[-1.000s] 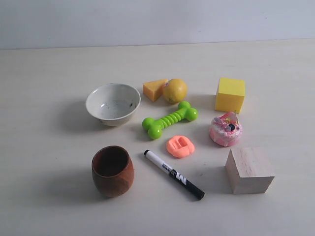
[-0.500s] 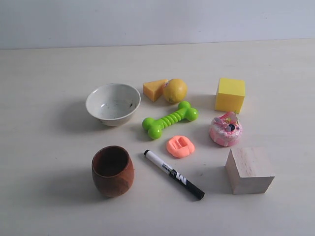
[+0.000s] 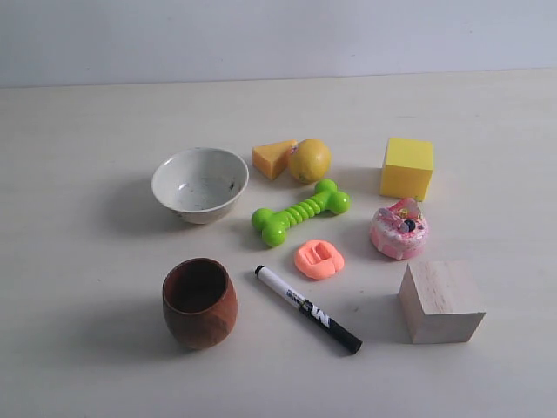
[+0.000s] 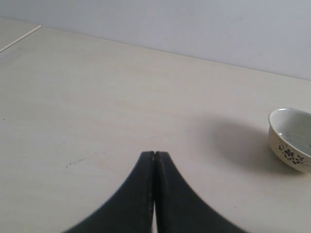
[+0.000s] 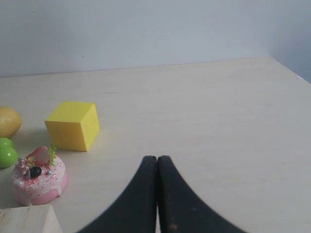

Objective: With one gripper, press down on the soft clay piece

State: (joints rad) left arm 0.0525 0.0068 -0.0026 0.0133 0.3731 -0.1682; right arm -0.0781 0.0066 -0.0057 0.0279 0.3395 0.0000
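Soft clay piece (image 3: 318,259) sits on the counter (image 3: 87,366) just beside the green bone toy (image 3: 300,212), flattened, dent showing. Left pincer (image 4: 154,155) and right pincer (image 5: 157,158) are both pinched closed, empty, away from it. The press looks done; any repeat needs a fresh approach from above.

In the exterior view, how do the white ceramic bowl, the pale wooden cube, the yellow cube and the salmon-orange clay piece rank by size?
1-2: white ceramic bowl and pale wooden cube, about alike; the cube seems nearer the camera, so unranked.
3: yellow cube.
4: salmon-orange clay piece.
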